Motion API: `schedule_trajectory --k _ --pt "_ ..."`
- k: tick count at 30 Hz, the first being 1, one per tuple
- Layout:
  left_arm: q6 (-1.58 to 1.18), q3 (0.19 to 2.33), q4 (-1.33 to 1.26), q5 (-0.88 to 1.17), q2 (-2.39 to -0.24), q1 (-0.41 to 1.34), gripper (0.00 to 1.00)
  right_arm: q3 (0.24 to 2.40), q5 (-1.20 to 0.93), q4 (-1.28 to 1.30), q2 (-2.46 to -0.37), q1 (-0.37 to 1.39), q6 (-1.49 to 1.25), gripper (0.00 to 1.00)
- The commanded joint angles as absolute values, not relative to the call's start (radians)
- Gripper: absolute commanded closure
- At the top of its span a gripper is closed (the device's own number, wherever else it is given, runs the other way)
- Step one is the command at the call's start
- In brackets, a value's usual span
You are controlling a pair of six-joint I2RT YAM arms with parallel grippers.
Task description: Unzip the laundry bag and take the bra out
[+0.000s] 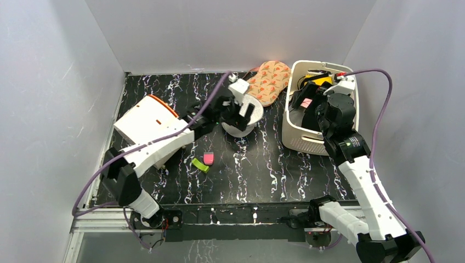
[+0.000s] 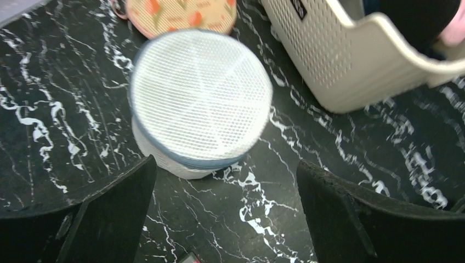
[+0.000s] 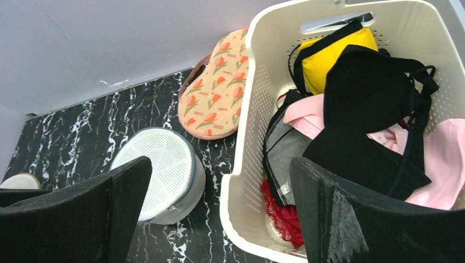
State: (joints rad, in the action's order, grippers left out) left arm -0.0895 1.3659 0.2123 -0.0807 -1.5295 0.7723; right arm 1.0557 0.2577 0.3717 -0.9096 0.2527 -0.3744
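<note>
The laundry bag (image 2: 200,96) is a small drum of white mesh with a blue-grey zip rim, lying tilted on the black marble table. Its lid looks closed. It also shows in the right wrist view (image 3: 159,170) and the top view (image 1: 248,109). The bra inside is hidden; only the white mesh shows. My left gripper (image 2: 227,175) is open and empty, hovering just above and in front of the bag. My right gripper (image 3: 219,175) is open and empty, above the near-left corner of the white slotted basket (image 3: 257,71).
The basket (image 1: 292,131) holds yellow, black, pink, grey and red underwear. A flat tulip-print pad (image 1: 268,81) lies behind the bag. A white box with an orange edge (image 1: 148,123) stands at the left. Small pink (image 1: 208,159) and green (image 1: 200,165) items lie mid-table.
</note>
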Motion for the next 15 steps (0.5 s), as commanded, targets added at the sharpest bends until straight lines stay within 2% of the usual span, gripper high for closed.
schedule_trajectory --k 1,12,15 --pt "0.033 1.395 0.212 -0.149 -1.589 0.848 0.02 1.050 0.136 0.264 -0.880 0.239 -0.374 0.02" --pt "0.214 1.392 0.219 -0.174 -1.779 0.918 0.02 1.010 0.013 0.222 -0.799 0.228 -0.368 0.02" --pt "0.265 1.397 0.244 -0.175 -1.808 0.921 0.06 1.014 0.002 0.216 -0.797 0.227 -0.367 0.02"
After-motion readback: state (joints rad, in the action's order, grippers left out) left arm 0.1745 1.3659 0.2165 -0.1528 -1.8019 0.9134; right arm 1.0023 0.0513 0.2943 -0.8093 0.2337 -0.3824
